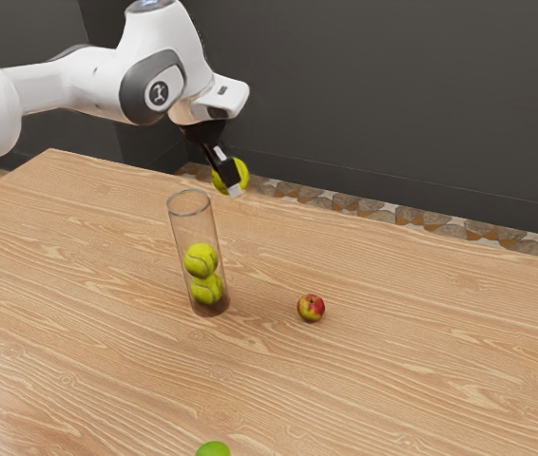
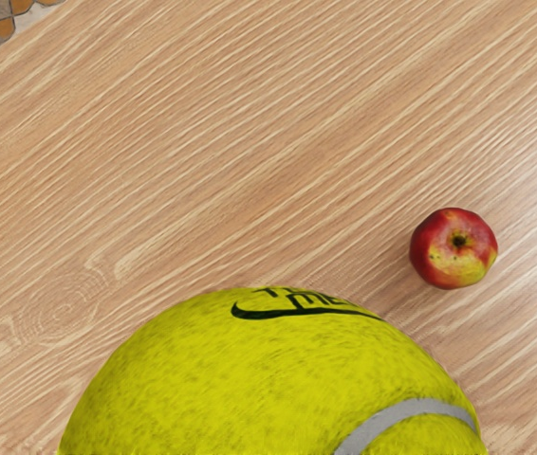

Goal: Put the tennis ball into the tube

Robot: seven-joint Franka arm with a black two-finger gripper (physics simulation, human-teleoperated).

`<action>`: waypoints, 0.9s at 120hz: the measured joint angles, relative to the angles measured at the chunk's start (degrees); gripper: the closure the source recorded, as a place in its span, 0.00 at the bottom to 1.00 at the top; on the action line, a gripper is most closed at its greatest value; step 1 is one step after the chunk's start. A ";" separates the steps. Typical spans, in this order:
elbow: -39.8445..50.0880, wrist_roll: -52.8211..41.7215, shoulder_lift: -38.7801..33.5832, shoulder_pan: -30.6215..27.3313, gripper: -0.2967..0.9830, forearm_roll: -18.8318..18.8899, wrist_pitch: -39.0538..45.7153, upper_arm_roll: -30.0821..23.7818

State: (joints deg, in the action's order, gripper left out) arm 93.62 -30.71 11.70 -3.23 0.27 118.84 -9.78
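The tool [image 1: 233, 181] is clamped on the tennis ball [image 2: 259, 370]. The tube [image 1: 194, 226], lower than the tool, holds two others [image 1: 201, 260]; insertion and release remain.

- Ball [image 2: 249, 379]: yellow-green and fuzzy, with a pale grey seam and black print; held up in the gripper [image 1: 235, 186], clear of the table, near the tube's rim, toward the exterior view's right
- Tube [image 1: 194, 225]: clear, tall, round, open at the top; stands upright on the table
- Two balls [image 1: 201, 260] in the tube: yellow-green, stacked in its lower part
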 joint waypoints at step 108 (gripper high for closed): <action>0.09 -0.82 -3.31 -2.84 0.26 2.96 -11.61 -0.45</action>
State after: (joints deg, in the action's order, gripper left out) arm 93.70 -31.53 8.39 -6.06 3.23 107.22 -10.23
